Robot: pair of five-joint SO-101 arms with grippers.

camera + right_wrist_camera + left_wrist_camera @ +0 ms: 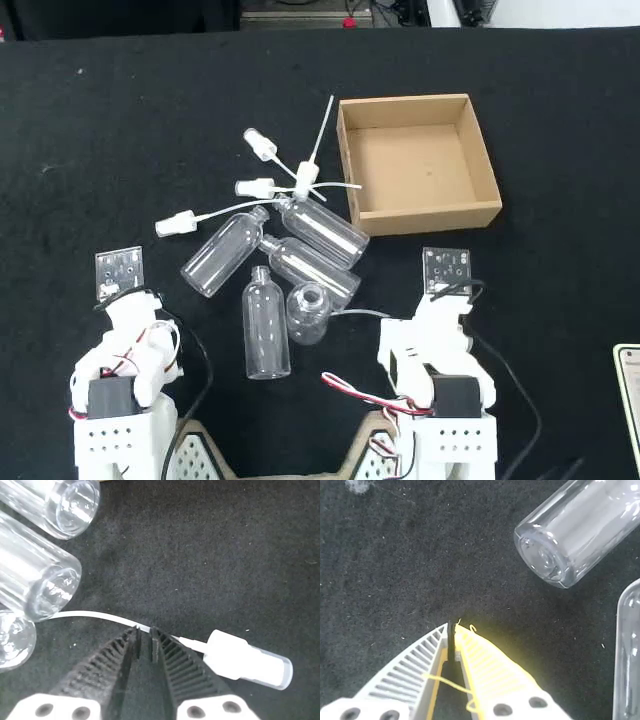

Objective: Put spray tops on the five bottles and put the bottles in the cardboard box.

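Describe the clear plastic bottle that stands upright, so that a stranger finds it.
Find the open brown cardboard box; clear plastic bottles cluster left of it. The wanted bottle is on the cluster's side facing the arms. It alone stands upright, mouth up; the other four lie flat.

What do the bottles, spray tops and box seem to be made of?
The bottles look like clear glossy plastic: the black cloth shows through them, with bright highlights. The spray tops seem to be smooth white plastic. The box looks like plain matte cardboard, judging by its dull brown walls.
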